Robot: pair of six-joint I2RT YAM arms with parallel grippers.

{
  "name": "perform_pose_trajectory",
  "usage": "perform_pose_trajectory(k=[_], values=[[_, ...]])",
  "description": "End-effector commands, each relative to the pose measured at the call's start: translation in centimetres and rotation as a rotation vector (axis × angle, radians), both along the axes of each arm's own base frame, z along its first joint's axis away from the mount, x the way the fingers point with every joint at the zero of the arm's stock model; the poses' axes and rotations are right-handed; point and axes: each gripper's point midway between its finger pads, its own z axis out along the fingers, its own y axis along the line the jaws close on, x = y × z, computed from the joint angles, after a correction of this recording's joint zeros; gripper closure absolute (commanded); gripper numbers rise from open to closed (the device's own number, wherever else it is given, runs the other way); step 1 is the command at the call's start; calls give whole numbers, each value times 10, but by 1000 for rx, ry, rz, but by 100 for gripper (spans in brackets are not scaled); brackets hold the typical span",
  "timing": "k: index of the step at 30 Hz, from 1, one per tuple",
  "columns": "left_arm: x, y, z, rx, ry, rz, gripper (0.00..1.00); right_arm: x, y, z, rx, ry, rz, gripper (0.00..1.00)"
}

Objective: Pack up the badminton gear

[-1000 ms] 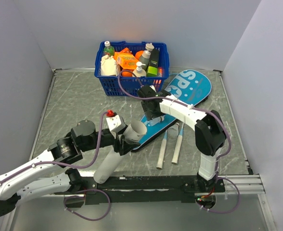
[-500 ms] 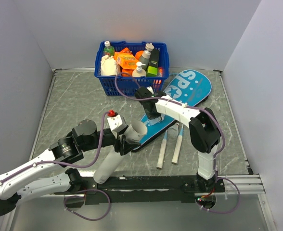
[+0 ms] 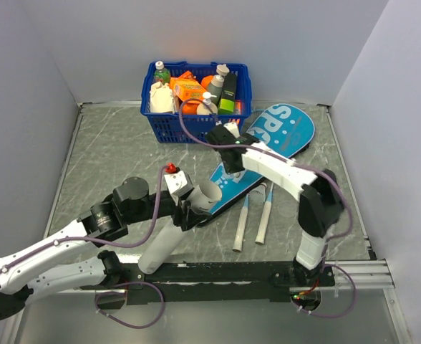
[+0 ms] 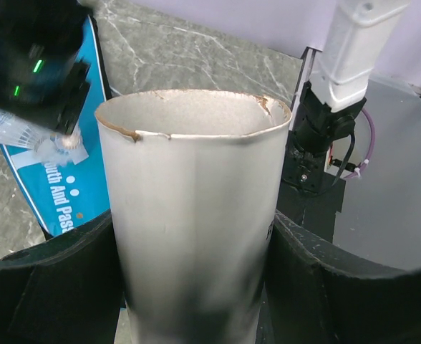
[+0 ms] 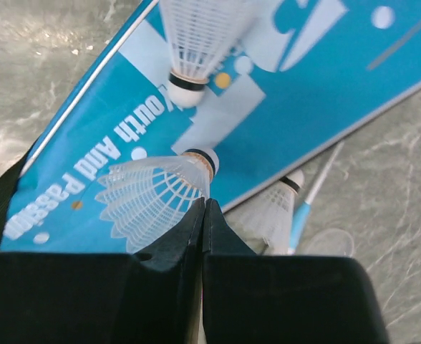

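My left gripper (image 3: 187, 209) is shut on the long white tube (image 3: 164, 244), which slants up off the table. The tube's open, chipped mouth (image 4: 192, 107) faces the right arm, with a black finger pressed on each side. My right gripper (image 3: 232, 170) hangs low over the teal "SPORT" case (image 3: 286, 129). Its jaws (image 5: 205, 204) are shut, pinching the skirt edge of a white shuttlecock (image 5: 149, 197), which also shows in the left wrist view (image 4: 31, 136). A second shuttlecock (image 5: 268, 215) lies on the table beside the case. Two rackets (image 3: 240, 228) (image 3: 265, 218) lie parallel to the right of the tube.
A blue plastic basket (image 3: 166, 125) full of bottles and orange packs stands at the back, just behind the right gripper. Grey walls close in the table on three sides. The arm bases and a black rail (image 3: 232, 271) run along the near edge.
The right gripper's jaws have closed and it has shifted slightly to the right over the case. The left arm still holds the tube, nudged a little.
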Motion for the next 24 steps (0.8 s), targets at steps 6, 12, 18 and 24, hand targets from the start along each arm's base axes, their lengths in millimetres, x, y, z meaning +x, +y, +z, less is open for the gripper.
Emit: perform_pose_trajectory(k=[6,12,18,24], values=[[19,-11,-15,19,-19,56,84,-52,-29,73,255,-167,-87,100],[32,-18,-44,118,-1,93,88,-85,-42,90,435,-239,-62,100],[41,-21,-63,183,2,119,89,-104,-53,110,506,-305,-14,100],[39,-20,-64,185,-6,116,92,-124,-58,146,561,-315,56,100]])
